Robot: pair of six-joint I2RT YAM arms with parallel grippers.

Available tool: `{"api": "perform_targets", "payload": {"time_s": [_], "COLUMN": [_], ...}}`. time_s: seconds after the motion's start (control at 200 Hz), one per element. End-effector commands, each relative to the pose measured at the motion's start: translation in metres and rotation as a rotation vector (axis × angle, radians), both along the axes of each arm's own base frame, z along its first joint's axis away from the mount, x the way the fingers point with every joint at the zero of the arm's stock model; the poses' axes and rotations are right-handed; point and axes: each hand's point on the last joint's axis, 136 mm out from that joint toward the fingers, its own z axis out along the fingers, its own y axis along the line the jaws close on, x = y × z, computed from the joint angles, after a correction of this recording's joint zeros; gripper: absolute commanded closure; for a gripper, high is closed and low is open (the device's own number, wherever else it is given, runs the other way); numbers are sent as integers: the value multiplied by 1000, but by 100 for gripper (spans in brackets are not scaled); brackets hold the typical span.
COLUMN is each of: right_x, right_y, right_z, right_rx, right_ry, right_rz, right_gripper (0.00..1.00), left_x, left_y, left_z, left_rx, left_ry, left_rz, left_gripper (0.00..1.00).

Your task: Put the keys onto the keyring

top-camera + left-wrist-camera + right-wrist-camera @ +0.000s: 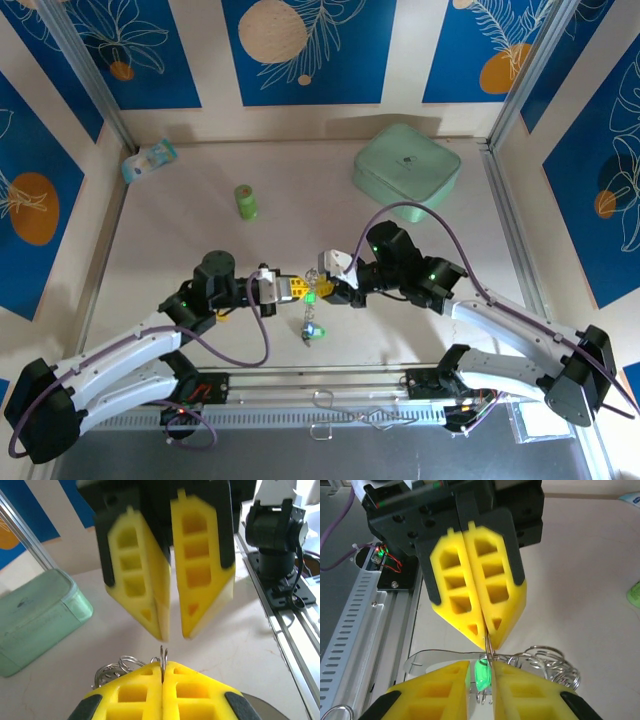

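Observation:
The keyring (163,655) is a thin silver wire loop held above the table between my two grippers. My left gripper (163,664) is shut on its wire, edge-on between the yellow fingers; it also shows in the top view (296,289). A green key (482,675) hangs on the keyring (489,647) in the gap of my right gripper (481,666), whose fingers stand apart around it. From above, the right gripper (324,292) faces the left one tip to tip. A chain of small rings (552,662) trails from the loop and dangles to the table (311,330).
A mint green lidded box (406,167) sits at the back right. A green bottle (245,201) stands mid-table and a small packet (150,160) lies at the back left. The metal rail (320,388) runs along the near edge.

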Motion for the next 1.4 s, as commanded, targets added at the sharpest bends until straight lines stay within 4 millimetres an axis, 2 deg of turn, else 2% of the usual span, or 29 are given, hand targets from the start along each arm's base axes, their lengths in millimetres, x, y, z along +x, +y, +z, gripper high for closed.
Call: {"api": "perform_targets", "payload": {"time_s": [0.0,0.24,0.75,0.96,1.285,1.395], "right_x": [0,-4,7,6,1,1], "right_y": [-4,-15,9,14,9,7], "right_z": [2,-15,-24,-28,-32,-32], "right_rx": [32,75,124,115,99,93], "right_ry": [2,22,47,46,57,46], "right_rz": [-29,-98,-94,-93,-84,-91], "right_gripper": [80,77,57,52,58,66], "left_x": [-1,0,-5,-4,3,5], "left_y": [-1,-1,-2,-2,1,2], "left_z": [24,25,34,37,37,38], "left_rx": [-84,-99,-151,-164,-162,-163], "left_ry": [-52,-53,-58,-68,-88,-97], "left_rz": [0,6,-19,-11,35,49], "left_gripper": [100,100,100,100,100,100]}}
